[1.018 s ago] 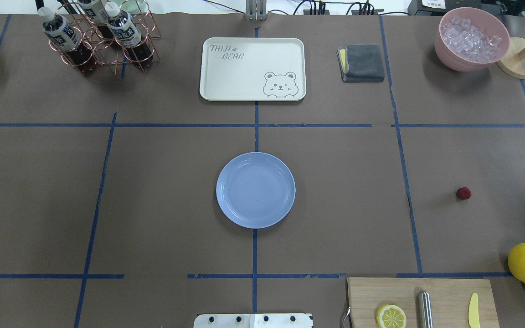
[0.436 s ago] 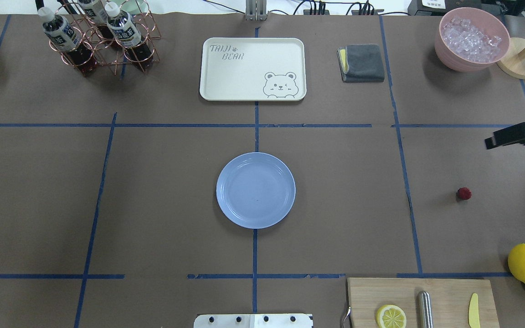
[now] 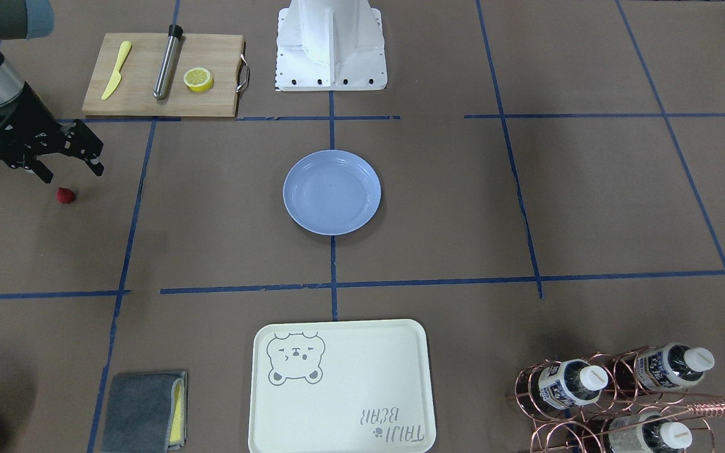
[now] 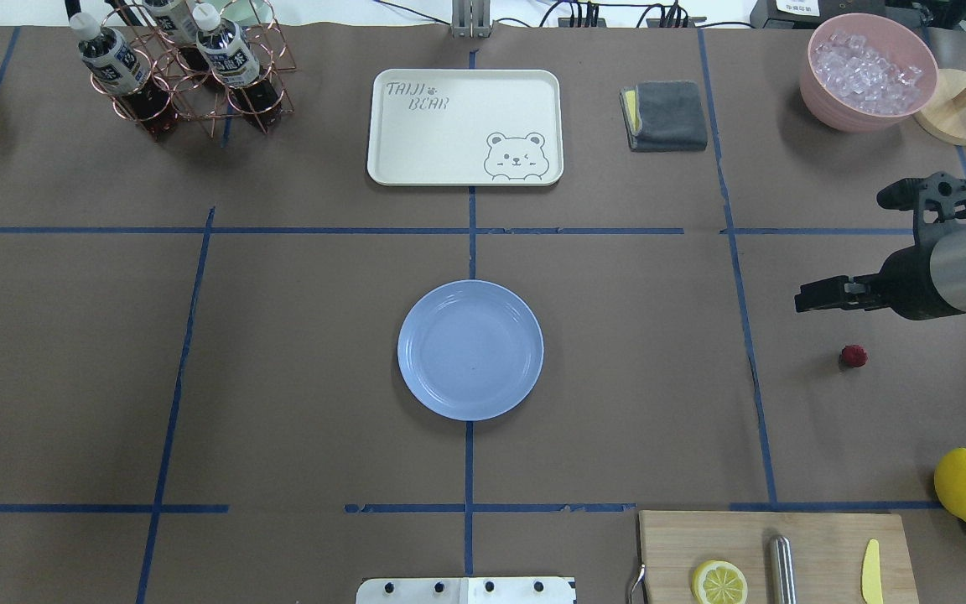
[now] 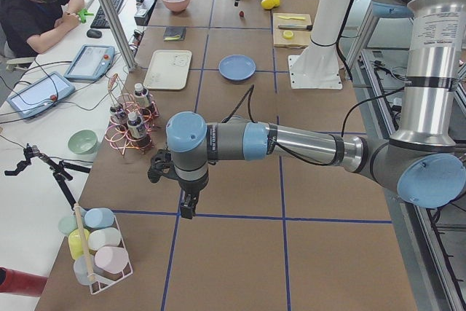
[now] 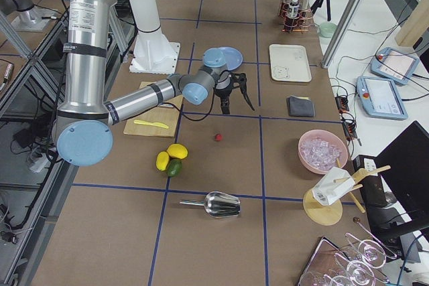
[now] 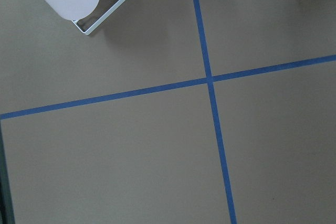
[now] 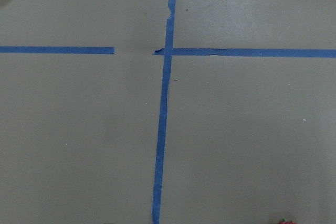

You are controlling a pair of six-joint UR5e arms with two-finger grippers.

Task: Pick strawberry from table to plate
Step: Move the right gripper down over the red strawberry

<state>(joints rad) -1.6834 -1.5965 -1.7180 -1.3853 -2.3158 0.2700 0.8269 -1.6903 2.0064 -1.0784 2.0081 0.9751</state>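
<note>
- Right end effector (image 4: 843,250) is seen spread wide, nothing held.
- Strawberry (image 4: 853,356) is seen lying on the surface (image 4: 282,352) near it (untouched), plate (image 4: 470,350) well apart.
- Left end effector (image 5: 187,209): nothing held; whether it's open can't be told.

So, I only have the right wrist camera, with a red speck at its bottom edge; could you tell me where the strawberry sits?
Observer: The strawberry lies on the table, just beside the open right hand, untouched.
Operator: Thanks, is the plate free?
Observer: Yes, the plate is empty, at the table's middle.
Operator: And the left arm?
Observer: The left hand hangs over the table's other end, far from both.
</note>
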